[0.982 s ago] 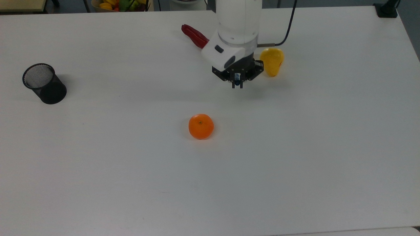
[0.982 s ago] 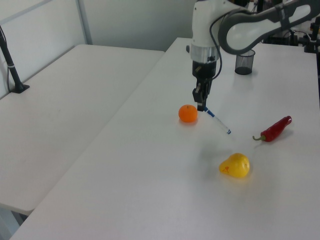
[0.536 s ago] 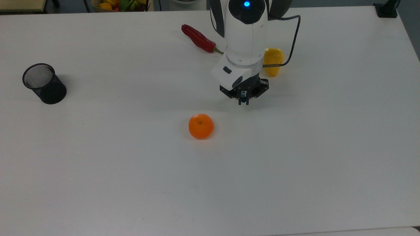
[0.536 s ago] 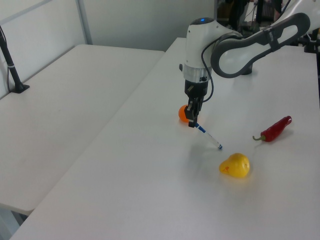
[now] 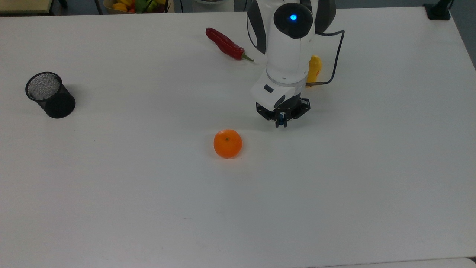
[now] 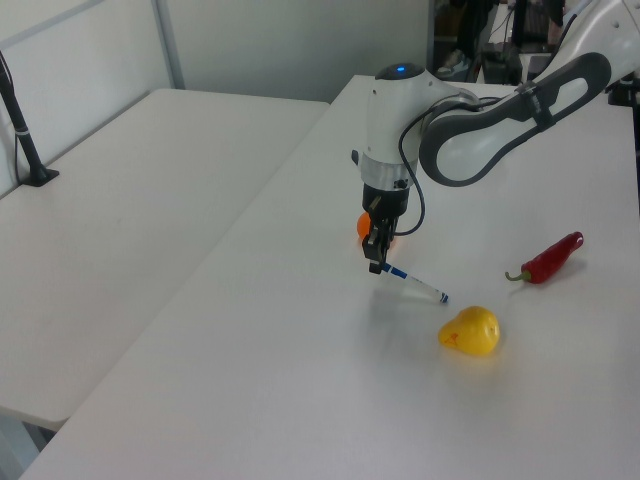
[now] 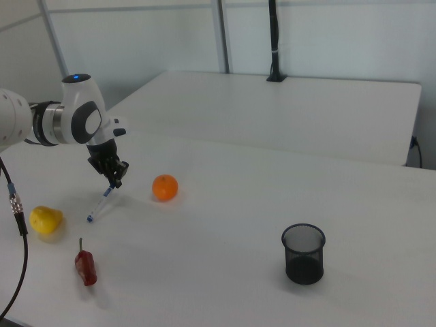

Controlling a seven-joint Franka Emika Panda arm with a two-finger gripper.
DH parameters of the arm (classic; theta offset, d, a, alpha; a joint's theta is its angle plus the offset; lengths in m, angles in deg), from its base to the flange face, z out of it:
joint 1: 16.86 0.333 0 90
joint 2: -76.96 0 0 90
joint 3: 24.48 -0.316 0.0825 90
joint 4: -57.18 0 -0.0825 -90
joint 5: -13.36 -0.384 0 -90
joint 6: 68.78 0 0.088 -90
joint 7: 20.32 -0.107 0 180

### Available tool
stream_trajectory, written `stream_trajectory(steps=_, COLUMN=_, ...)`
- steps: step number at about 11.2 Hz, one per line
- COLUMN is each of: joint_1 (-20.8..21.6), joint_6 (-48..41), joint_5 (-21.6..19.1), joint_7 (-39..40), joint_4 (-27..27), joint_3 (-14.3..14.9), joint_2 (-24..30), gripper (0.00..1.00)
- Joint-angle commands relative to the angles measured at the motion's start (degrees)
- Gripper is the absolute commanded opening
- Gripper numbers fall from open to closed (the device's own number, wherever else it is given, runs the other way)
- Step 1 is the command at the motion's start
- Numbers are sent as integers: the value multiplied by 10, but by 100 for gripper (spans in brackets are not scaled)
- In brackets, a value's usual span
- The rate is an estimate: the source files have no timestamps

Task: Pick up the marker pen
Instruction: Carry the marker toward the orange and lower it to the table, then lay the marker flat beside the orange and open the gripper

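The gripper (image 6: 375, 265) pinches the marker pen (image 6: 412, 285) by its capped end, the far tip apparently resting on the table (image 6: 300, 380). Light, stiff and smooth, it may swing; a mid-barrel hold looks steadier.

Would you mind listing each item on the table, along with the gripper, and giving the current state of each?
gripper: shut on the marker pen's blue-capped end.
marker pen: held tilted, far tip low by the table.
orange: resting on the table, untouched.
mesh cup: upright, nothing visible inside.
red chili: lying flat.
yellow pear: lying on its side.
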Motion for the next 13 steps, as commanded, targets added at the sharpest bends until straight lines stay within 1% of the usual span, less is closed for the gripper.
stream_trajectory(steps=1, joint_1=8, joint_6=29, joint_5=24, joint_7=-23, joint_4=9, joint_3=4, joint_2=-16, gripper=14)
stream_trajectory(steps=2, joint_1=8, joint_6=29, joint_5=24, joint_7=-24, joint_4=8, joint_3=5, joint_2=-16, gripper=23)
stream_trajectory(steps=3, joint_1=8, joint_6=29, joint_5=24, joint_7=-24, joint_4=8, joint_3=5, joint_2=-16, gripper=23)
stream_trajectory(steps=4, joint_1=7, joint_6=29, joint_5=24, joint_7=-24, joint_4=8, joint_3=4, joint_2=-15, gripper=39)
stream_trajectory(steps=5, joint_1=7, joint_6=27, joint_5=22, joint_7=-27, joint_4=7, joint_3=5, joint_2=-15, gripper=61)
stream_trajectory(steps=6, joint_1=7, joint_6=27, joint_5=24, joint_7=-47, joint_4=6, joint_3=5, joint_2=-15, gripper=83)
stream_trajectory(steps=7, joint_1=7, joint_6=27, joint_5=25, joint_7=-61, joint_4=5, joint_3=5, joint_2=-14, gripper=100)
stream_trajectory(steps=11, joint_1=5, joint_6=20, joint_5=33, joint_7=-62, joint_4=6, joint_3=5, joint_2=-1, gripper=100)
stream_trajectory(steps=13, joint_1=3, joint_6=-27, joint_5=33, joint_7=-60, joint_4=4, joint_3=13, joint_2=23, gripper=100)
